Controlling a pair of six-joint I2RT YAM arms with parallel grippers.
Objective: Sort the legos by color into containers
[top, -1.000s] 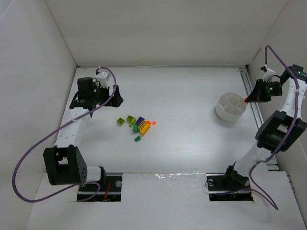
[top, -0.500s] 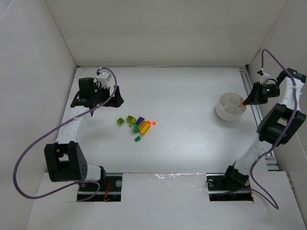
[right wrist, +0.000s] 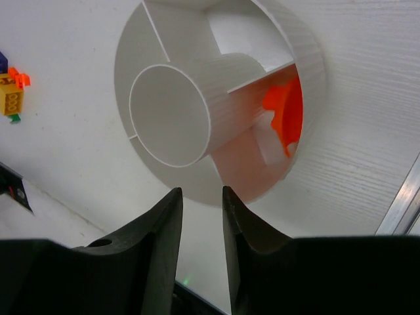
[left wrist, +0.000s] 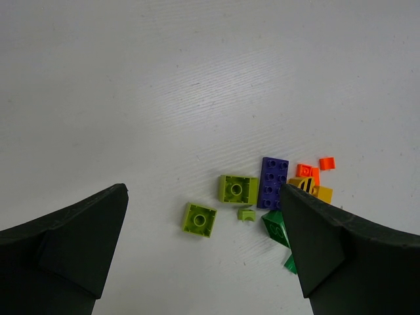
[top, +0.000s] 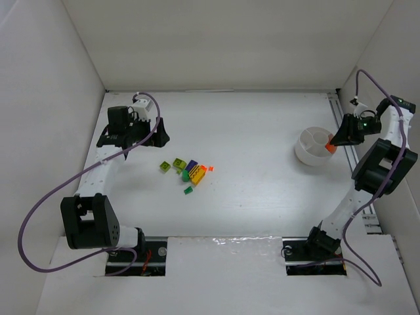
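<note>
Fingers of your right gripper (right wrist: 201, 193) sit a narrow gap apart, gripping nothing, just at the right-hand rim of the bowl (right wrist: 314, 62). One orange lego (right wrist: 283, 113) lies in the wedge nearest that gripper, against the outer wall. Your left gripper (left wrist: 202, 197) is spread wide and empty, hovering over the table (left wrist: 164, 79). Just past its fingertips lies the loose pile (top: 187, 172): lime bricks (left wrist: 235, 189), a purple brick (left wrist: 272, 182), with small orange, yellow and dark green pieces touching or beside it. That pile sits well apart from the bowl.
</note>
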